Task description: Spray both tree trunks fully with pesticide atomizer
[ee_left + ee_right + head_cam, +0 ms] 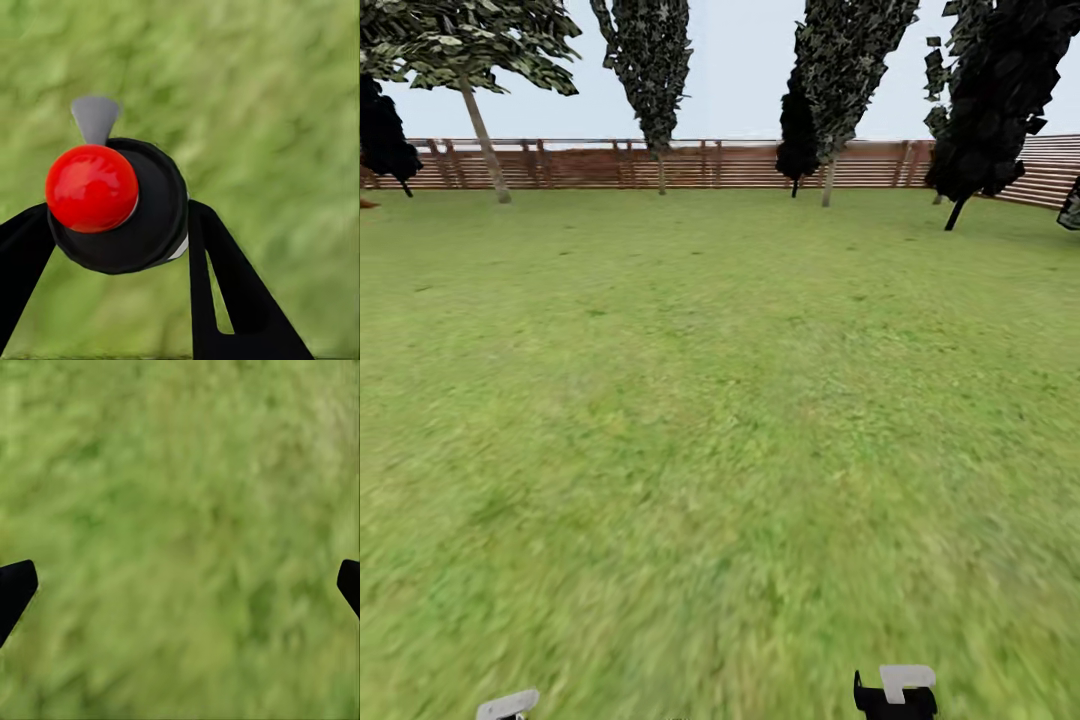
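Pickup's done: your left gripper (112,225) fingers clamp the pesticide atomizer (124,206), right gripper (180,585) fingers spread empty over lawn (720,420). Spraying's left; pale tree trunk (482,135) stands far off by the fence (740,163).

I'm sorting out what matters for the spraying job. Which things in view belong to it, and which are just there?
Belongs to the job:
pesticide atomizer, clamped in the left tool
pale-trunked tree
right tool, open and empty

Just there:
black trees
fence
lawn
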You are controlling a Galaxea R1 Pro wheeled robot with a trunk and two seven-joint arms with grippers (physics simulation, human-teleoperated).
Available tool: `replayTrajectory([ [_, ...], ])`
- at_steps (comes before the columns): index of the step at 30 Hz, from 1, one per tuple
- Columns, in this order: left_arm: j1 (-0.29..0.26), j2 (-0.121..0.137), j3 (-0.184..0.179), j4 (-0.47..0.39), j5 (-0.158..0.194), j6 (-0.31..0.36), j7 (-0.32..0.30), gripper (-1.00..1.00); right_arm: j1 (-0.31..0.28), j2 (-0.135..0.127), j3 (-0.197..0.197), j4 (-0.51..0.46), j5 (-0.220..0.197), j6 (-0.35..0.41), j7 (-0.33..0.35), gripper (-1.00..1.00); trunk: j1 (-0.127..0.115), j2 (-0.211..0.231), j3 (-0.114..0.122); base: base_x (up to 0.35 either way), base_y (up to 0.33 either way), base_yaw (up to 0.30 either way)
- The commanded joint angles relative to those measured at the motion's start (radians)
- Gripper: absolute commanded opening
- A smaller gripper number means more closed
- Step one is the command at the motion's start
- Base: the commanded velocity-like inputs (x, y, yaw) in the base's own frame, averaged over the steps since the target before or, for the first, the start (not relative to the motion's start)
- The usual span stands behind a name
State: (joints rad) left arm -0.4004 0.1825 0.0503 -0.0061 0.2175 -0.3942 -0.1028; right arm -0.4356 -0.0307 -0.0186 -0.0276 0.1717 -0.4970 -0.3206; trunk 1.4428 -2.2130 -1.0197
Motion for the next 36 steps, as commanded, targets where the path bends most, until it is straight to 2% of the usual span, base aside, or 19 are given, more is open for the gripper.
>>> replayTrajectory([
  [1, 0.000, 0.000, 0.000, 0.000, 0.000, 0.000, 0.000, -1.00, 0.000, 0.000, 0.000, 0.000, 0.000, 0.000, 0.000, 1.00, 0.000, 0.000, 0.000, 0.000, 0.000, 0.285],
  [11, 0.000, 0.000, 0.000, 0.000, -0.001, -0.001, 0.000, -1.00, 0.000, 0.000, 0.000, 0.000, 0.000, 0.000, 0.000, 1.00, 0.000, 0.000, 0.000, 0.016, 0.000, 0.285],
  [20, 0.000, 0.001, 0.001, 0.003, -0.001, -0.001, 0.000, -1.00, 0.000, 0.000, 0.000, 0.000, 0.000, 0.000, 0.000, 1.00, 0.000, 0.000, 0.000, 0.291, 0.112, 0.285],
  [36, 0.000, 0.003, 0.002, 0.005, 0.000, 0.000, 0.002, -1.00, 0.000, 0.000, 0.000, 0.000, 0.000, 0.000, 0.000, 1.00, 0.000, 0.000, 0.000, 0.252, 0.225, 0.285],
])
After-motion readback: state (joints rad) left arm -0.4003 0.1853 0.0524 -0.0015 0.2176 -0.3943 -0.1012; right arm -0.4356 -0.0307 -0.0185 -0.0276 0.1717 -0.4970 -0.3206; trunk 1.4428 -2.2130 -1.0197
